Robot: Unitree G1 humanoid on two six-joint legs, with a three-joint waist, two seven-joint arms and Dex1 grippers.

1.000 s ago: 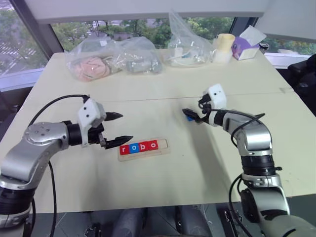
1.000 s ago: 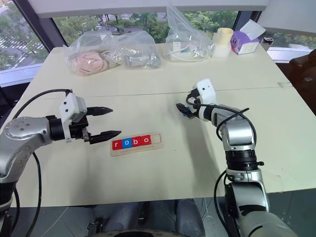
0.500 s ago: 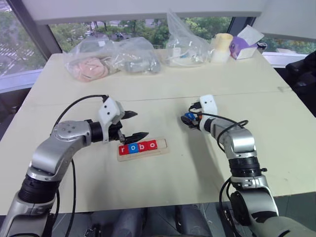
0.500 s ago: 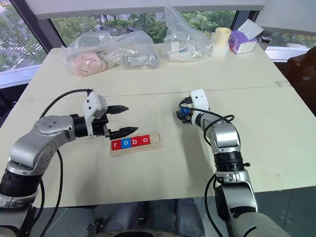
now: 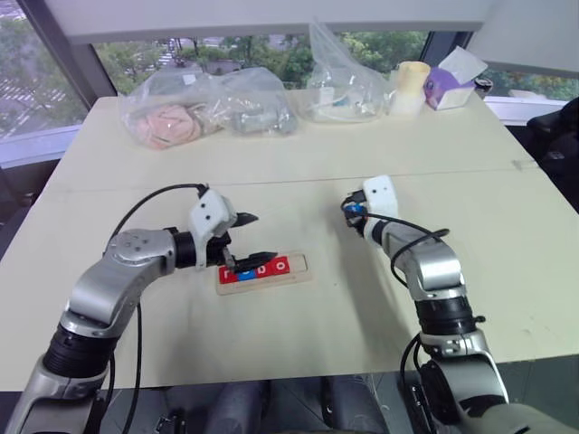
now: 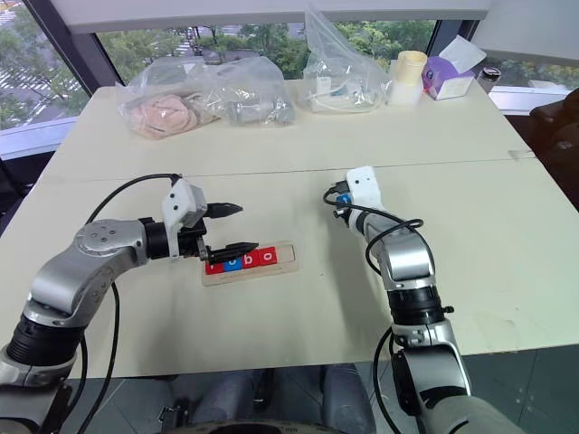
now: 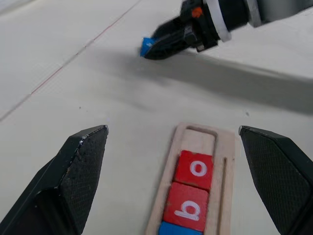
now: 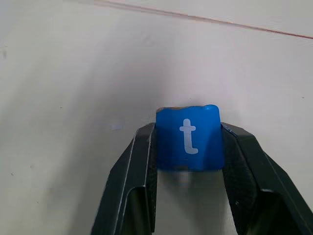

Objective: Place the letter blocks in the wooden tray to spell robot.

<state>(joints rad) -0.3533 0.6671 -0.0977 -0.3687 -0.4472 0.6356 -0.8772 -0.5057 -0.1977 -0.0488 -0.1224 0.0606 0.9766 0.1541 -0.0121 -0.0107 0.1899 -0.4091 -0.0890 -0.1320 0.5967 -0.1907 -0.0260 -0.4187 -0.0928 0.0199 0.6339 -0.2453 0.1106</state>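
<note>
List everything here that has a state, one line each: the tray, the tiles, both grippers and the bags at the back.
wooden tray: flat on table, four tiles in, end slot empty.
blue t tile: pinched between right gripper's fingers.
right gripper: shut on the t tile.
left gripper: open, over the tray.
plastic bags: lying at table's far edge.

The left arm reaches in from the near left, elbow bent and forearm angled toward the middle of the scene. Its wrist turns the left gripper (image 5: 250,237) rightward and slightly downward, and its two black fingers (image 7: 73,178) stand spread wide apart with nothing between them. The right arm rises from the near right, upper arm nearly upright and forearm slanting far and leftward. Its right gripper (image 8: 188,142) points away from the body and a little down, with the fingers (image 8: 132,181) pressed in against the two sides of a blue tile (image 8: 189,137) marked t.
</note>
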